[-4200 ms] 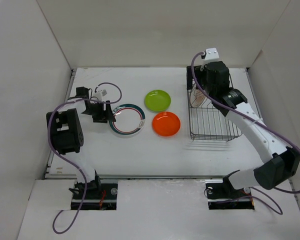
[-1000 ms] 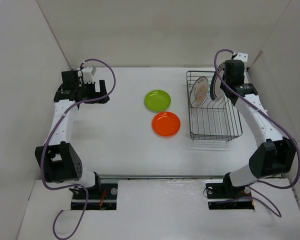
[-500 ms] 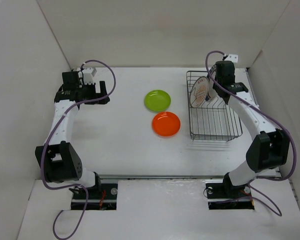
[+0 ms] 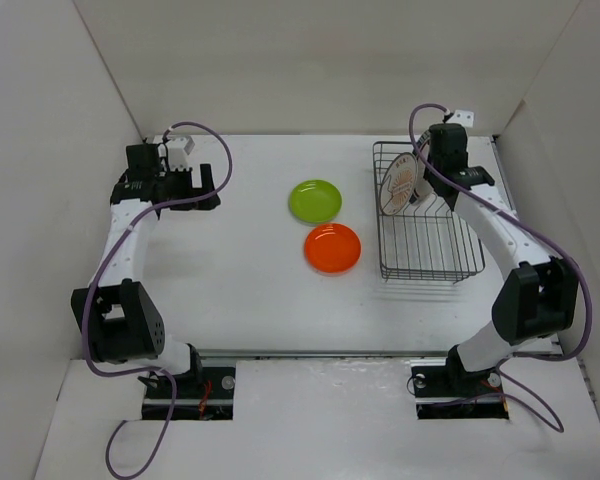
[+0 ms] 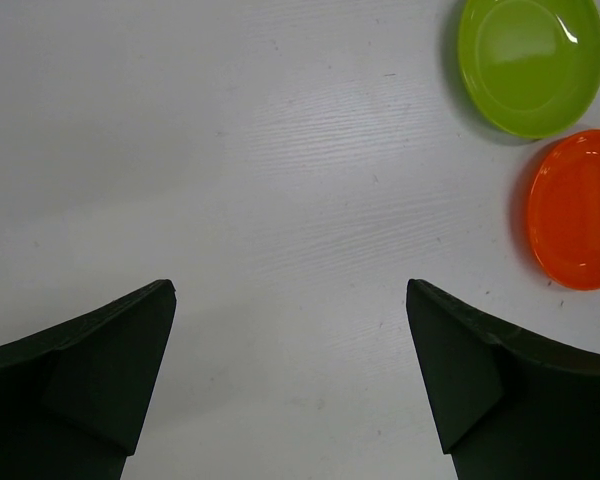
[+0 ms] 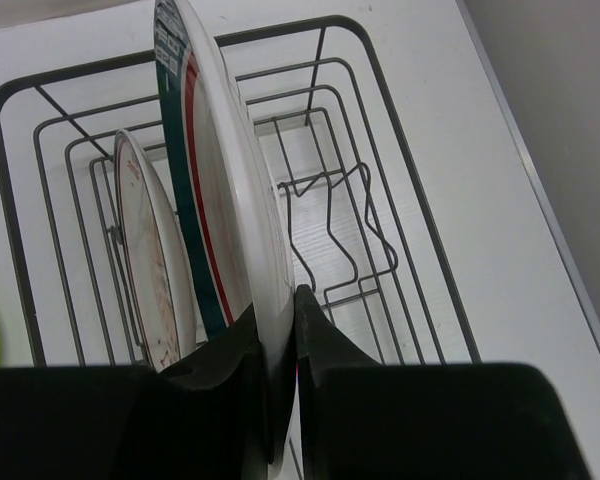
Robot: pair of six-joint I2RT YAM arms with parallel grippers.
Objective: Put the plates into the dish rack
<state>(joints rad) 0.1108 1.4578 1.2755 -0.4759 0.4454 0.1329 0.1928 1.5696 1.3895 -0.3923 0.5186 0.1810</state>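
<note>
- Right wrist view: the right gripper [image 6: 278,318] is clenched on the green-and-red-rimmed plate [image 6: 225,200], which stands upright in the dish rack [image 6: 421,197] beside the small patterned plate [image 6: 150,270].
- The top view, upper right, hides that grip.
- Left wrist view: the left gripper [image 5: 288,300] is spread wide and empty. The lime plate [image 5: 530,60] and orange plate [image 5: 578,208] lie flat at upper right.

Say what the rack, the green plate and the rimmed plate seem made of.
Rack: thin dark wire, likely coated metal, matte.
Green plate: glossy, sharp highlights, probably plastic.
Rimmed plate: smooth white with printed bands, ceramic or melamine; can't tell.
</note>
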